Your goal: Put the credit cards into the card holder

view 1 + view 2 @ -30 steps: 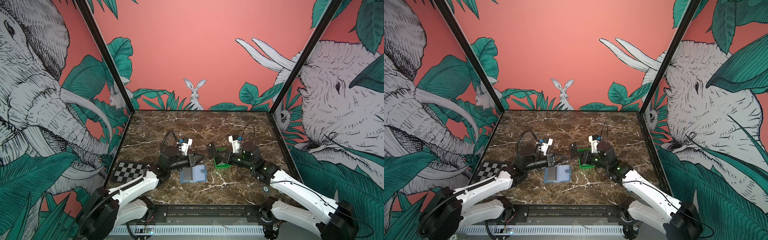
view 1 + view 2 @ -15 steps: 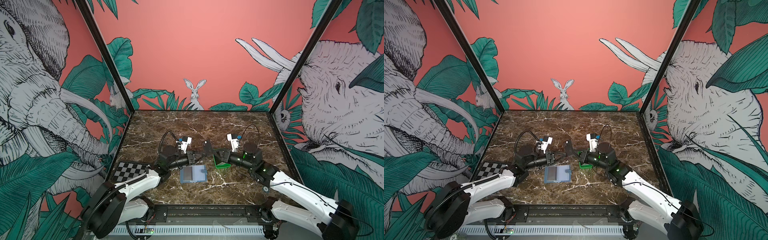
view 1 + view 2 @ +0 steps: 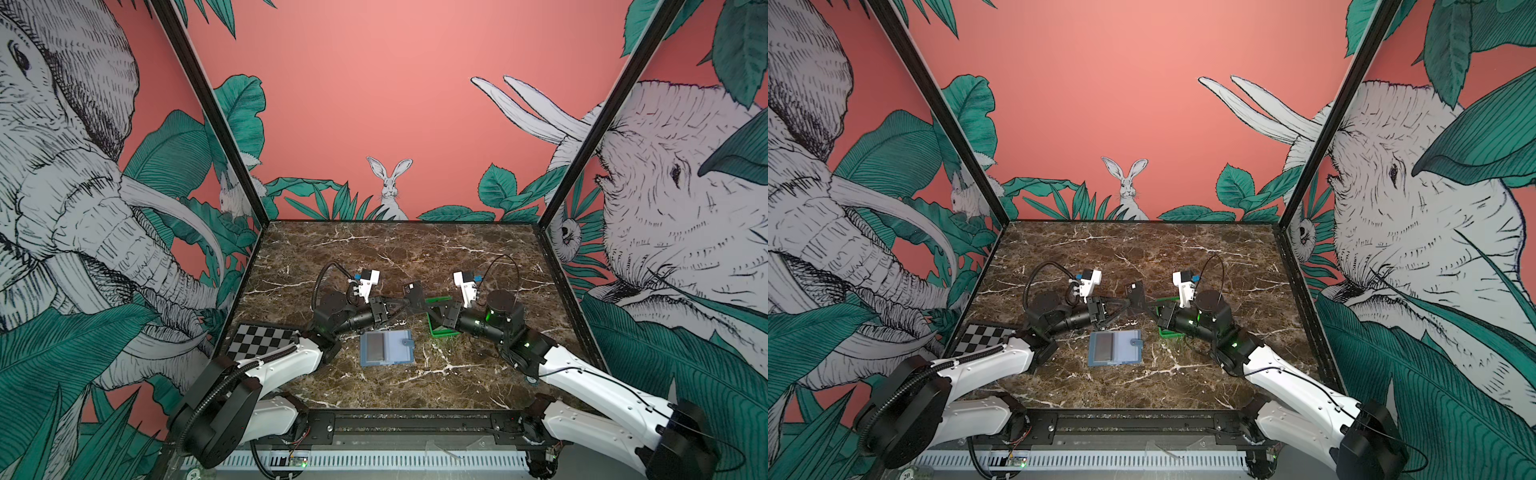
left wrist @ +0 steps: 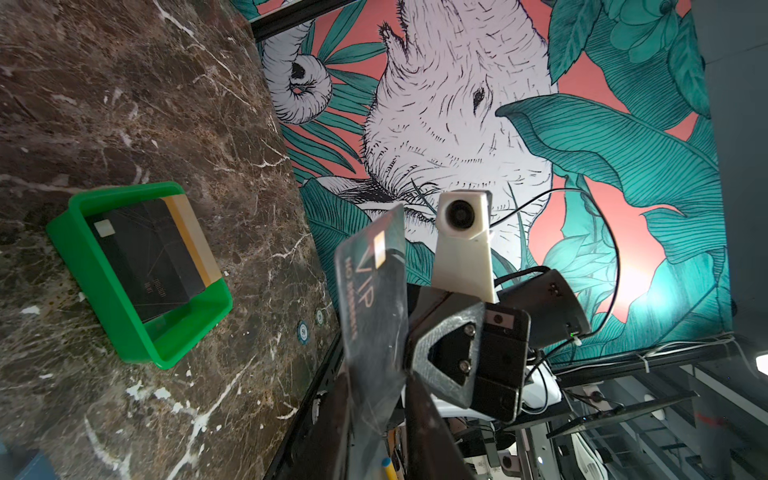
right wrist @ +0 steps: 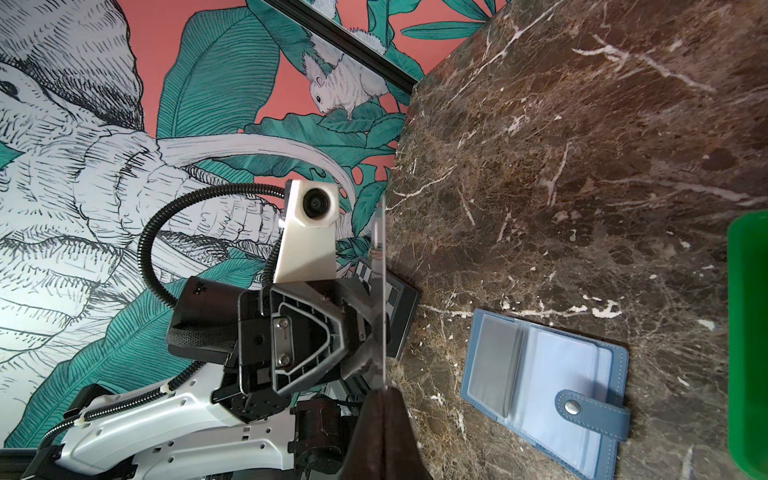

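- My right pincer (image 5: 380, 401) is squeezed shut on the thin black plastic card with white "VIP" letters (image 4: 370, 299). It pinches the card at one edge.
- My left pincer (image 3: 405, 308) is at the same card from the other side. Its two fingers sit a little apart with the card between them. I cannot tell if they press it.
- The card is up in the air between my two pincers, above the brown marble table (image 3: 374, 257).
- Just beside my right pincer sits a small green plastic tray (image 4: 112, 307). In it lies another black card (image 4: 149, 257) on top of a tan one (image 4: 195, 241).
- The soft blue folding card holder (image 3: 386, 348) lies open and flat on the table. It is near my pincers, on the side closer to my arm bases. Its snap tab is on the tray's side.
- A black-and-white checkered flat plate (image 3: 262, 340) lies by my left arm.
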### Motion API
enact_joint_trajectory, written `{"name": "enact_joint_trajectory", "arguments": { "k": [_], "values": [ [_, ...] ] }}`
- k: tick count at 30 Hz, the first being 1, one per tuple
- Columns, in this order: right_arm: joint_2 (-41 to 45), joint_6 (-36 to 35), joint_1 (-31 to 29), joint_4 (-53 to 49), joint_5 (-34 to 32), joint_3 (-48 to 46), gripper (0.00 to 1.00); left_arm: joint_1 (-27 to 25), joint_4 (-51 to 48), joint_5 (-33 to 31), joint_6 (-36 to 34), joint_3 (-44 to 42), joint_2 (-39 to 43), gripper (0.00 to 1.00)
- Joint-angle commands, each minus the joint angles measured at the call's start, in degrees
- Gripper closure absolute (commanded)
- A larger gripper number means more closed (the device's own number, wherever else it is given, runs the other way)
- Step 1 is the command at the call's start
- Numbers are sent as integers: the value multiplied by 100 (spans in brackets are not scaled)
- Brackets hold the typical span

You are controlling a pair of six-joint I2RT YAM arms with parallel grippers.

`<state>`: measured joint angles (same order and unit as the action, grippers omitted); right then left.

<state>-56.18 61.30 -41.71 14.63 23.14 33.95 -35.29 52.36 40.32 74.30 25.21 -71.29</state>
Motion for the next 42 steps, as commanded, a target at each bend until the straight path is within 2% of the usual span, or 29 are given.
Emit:
{"name": "enact_joint_trajectory", "arguments": {
  "k": [1, 7, 13, 19, 24, 33, 42],
  "values": [
    [37, 162, -93, 529, -8, -49, 100, 77, 599, 135, 271, -78, -34, 79],
    [28, 282, -187, 738, -115, -196, 100, 106, 1455, 160, 643, -65, -439, 84],
    [122, 152, -231, 394, -353, -205, 100, 111, 1337, 148, 509, -113, -443, 94],
    [237, -126, -387, -226, -759, -178, 98, 216, 363, 75, 7, -199, -19, 100],
    [236, -530, -807, -1279, -1519, -4, 93, 398, -489, 255, -362, -481, 445, 100],
    [-396, -779, -1668, -2258, -2610, 255, 87, 470, -2019, 150, -981, -1112, 1513, 100],
    [-1514, -637, -1880, -2189, -2463, 439, 80, 630, -2462, 146, -1242, -1535, 1715, 100]
  ]
}}
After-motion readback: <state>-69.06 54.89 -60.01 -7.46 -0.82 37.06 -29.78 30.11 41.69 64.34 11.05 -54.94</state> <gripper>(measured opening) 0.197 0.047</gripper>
